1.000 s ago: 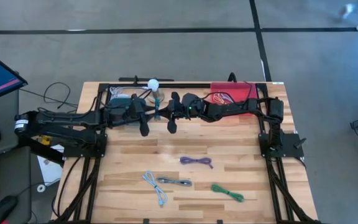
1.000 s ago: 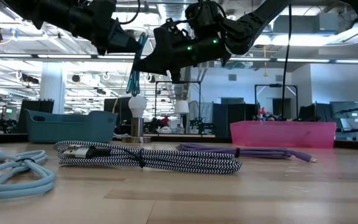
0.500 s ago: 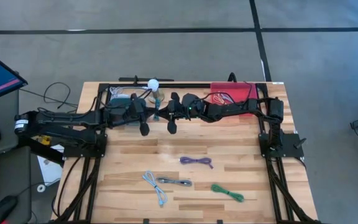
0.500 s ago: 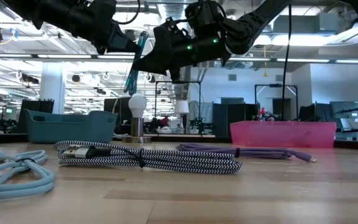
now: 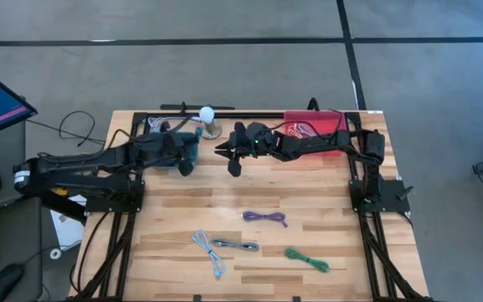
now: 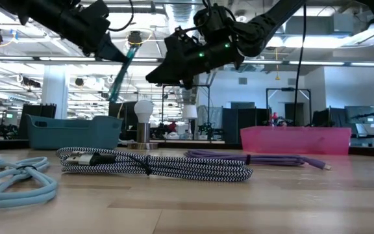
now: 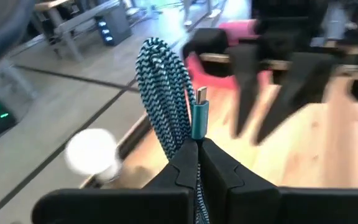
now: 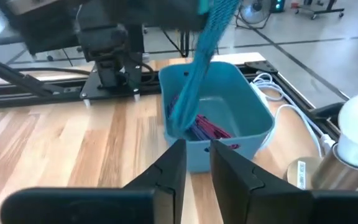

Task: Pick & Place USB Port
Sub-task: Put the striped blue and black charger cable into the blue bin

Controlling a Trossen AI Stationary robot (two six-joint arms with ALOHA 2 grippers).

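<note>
Overhead first: left gripper (image 5: pixel 193 144) sits at about 11 o'clock on the table (image 5: pixel 174 243), right over the blue bin (image 5: pixel 168 144), and the right gripper (image 5: pixel 222 149) is just beside it toward 12. Loose cables lie down at 6: purple (image 5: pixel 265 217), striped (image 5: pixel 235 245), light blue (image 5: pixel 209 252), green (image 5: pixel 307 259).

Low view: teal cable (image 6: pixel 120 67) hangs tilted from the left gripper (image 6: pixel 112 53), up in the air above the bin (image 6: pixel 72 131). Right gripper (image 6: pixel 156 75) hangs near it, not touching. Pink bin (image 6: pixel 295 140) off at 3, bulb (image 6: pixel 143 109) behind.

Left wrist: fingers (image 7: pixel 182 169) clamped tight on the looped cable (image 7: pixel 164 89), plug end sticking up.

Right wrist: fingers (image 8: pixel 172 164) slightly parted with nothing between them; the cable (image 8: pixel 199 56) dangles above the bin (image 8: pixel 219 126).
</note>
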